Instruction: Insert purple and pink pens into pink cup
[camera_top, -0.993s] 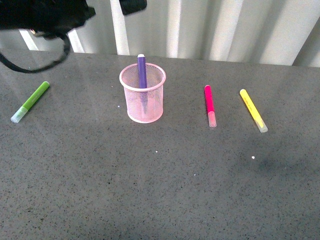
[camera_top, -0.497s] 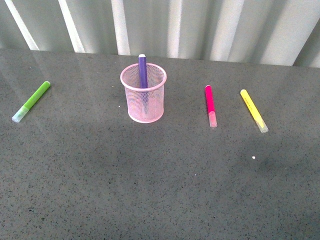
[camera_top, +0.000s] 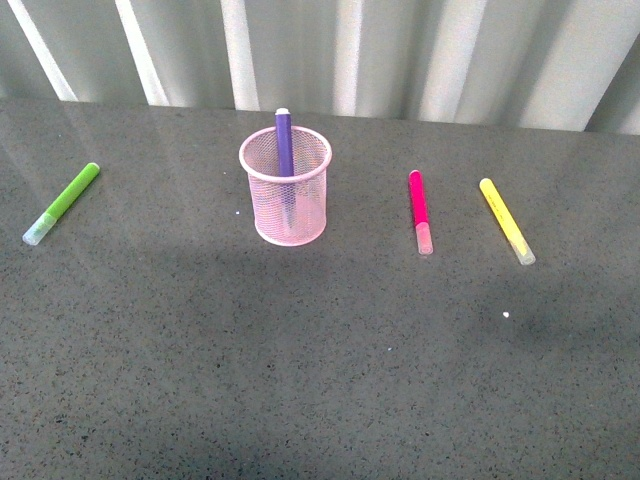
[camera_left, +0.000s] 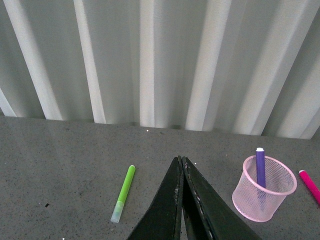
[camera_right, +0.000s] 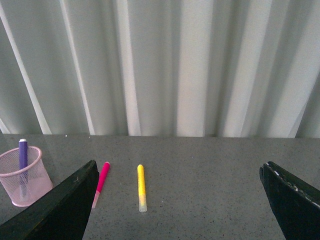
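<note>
status: purple pen (camera_top: 284, 140) is in the pink cup (camera_top: 303, 215), standing near upright and leaning on the far side of the rim, white end up and clear of the rim. its lower end shows only through the mesh, looks like it reaches the cup floor, can't confirm.

pink pen (camera_top: 419, 205) is not in. it lies flat on the table (camera_top: 300, 380) to the right of the cup, apart from it, pale cap end toward the camera. yellow pen (camera_top: 505, 220) lies further right, near the pink one but not touching, angled slightly, cap end also toward the camera. green pen (camera_top: 65, 202) is well off to the left of the cup, lying diagonal.

cup is upright, on the far half of the table, ahead of the ribbed grey wall (camera_top: 400, 60).

neither arm shows in the front view. left wrist view: left gripper (camera_left: 180, 161) has its fingers pressed together, nothing between them, up above the table between green pen (camera_left: 123, 192) and cup (camera_left: 250, 207). right wrist view: right gripper (camera_right: 180, 164) has its fingers spread wide, holding nothing, with the pink pen (camera_right: 101, 181) by its one finger (camera_right: 65, 207) and the yellow pen (camera_right: 141, 187) in the gap.
</note>
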